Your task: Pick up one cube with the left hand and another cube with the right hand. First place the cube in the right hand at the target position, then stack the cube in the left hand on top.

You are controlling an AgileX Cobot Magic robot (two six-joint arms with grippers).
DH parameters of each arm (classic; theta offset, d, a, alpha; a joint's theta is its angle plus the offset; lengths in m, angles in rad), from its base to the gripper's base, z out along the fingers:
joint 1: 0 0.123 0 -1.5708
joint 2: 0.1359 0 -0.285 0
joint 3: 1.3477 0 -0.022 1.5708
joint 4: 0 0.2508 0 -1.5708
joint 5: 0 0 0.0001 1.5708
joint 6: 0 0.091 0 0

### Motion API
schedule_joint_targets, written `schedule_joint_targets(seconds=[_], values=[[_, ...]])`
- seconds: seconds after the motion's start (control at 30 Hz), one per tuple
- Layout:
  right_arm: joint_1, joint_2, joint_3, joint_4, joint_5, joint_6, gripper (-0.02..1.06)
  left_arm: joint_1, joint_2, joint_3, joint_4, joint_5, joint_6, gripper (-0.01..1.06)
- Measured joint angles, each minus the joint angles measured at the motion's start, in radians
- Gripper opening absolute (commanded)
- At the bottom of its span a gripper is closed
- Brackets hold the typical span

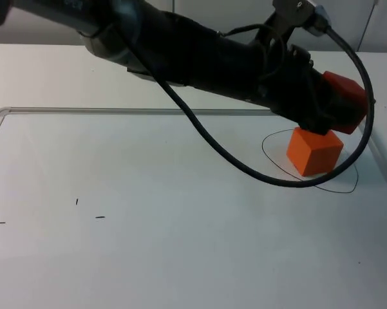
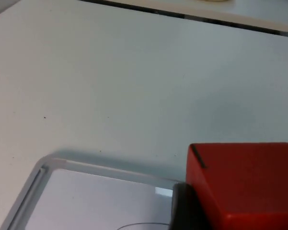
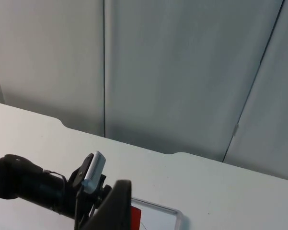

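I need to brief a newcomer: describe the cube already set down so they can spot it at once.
Start at the white board lying on the table and go to the thin black ring drawn on its right side. The orange cube sits on the board inside that ring, under the left arm. Unlike the red cube held by the left end effector just above it, it rests on the surface.

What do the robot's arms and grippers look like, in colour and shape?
The left arm is black, made of thick rounded links, with a grey band near its upper end. The left gripper, shut on the red cube above the orange cube, has black fingers. The waiting right gripper's fingertip is black and rounded too.
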Motion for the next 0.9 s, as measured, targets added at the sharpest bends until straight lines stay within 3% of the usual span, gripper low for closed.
schedule_joint_targets(seconds=[0.3,0.9], values=[[0.0,0.0,0.0,-0.008,0.0,0.0,1.05,0.0,0.041,-0.06,0.0,0.0,-0.002,0.0],[0.0,0.0,0.0,-0.023,-0.006,0.002,1.05,0.0,0.086,-0.064,-0.004,-0.002,0.007,0.0]])
